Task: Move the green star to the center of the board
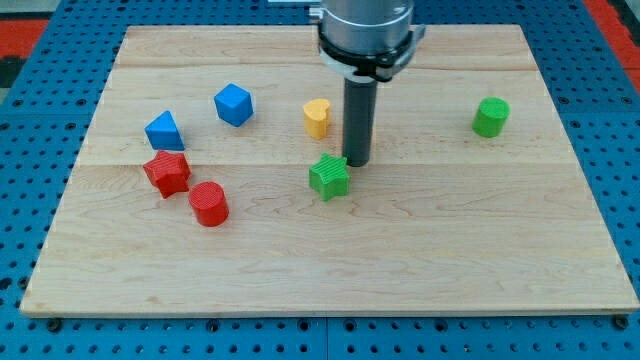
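The green star (pixel 329 177) lies near the middle of the wooden board (pixel 450 240). My tip (pixel 358 161) stands just to the upper right of the star, touching or almost touching its edge. The rod comes down from the arm at the view's top centre. A yellow heart-shaped block (pixel 317 117) sits just left of the rod, above the star.
A green cylinder (pixel 491 117) stands at the right. On the left are a blue cube (pixel 233 104), a blue triangular block (pixel 164 131), a red star (pixel 167 173) and a red cylinder (pixel 209 204). The board rests on a blue perforated table.
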Controlling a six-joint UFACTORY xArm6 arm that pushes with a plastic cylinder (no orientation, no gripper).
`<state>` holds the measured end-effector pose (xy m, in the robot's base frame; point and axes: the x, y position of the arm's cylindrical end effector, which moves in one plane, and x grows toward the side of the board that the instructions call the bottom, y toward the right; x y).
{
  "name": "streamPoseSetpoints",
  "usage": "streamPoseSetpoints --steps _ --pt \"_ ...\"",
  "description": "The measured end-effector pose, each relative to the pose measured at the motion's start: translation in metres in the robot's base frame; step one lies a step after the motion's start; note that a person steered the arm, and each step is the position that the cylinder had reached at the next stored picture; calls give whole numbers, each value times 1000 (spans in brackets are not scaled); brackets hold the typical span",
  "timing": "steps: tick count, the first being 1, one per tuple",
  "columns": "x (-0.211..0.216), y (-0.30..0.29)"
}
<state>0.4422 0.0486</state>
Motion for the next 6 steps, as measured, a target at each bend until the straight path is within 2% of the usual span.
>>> streamPoseSetpoints --steps 1,3,4,6 --pt "22 19" --pt "51 -25" --pt "34 -58" --pt "34 -43"
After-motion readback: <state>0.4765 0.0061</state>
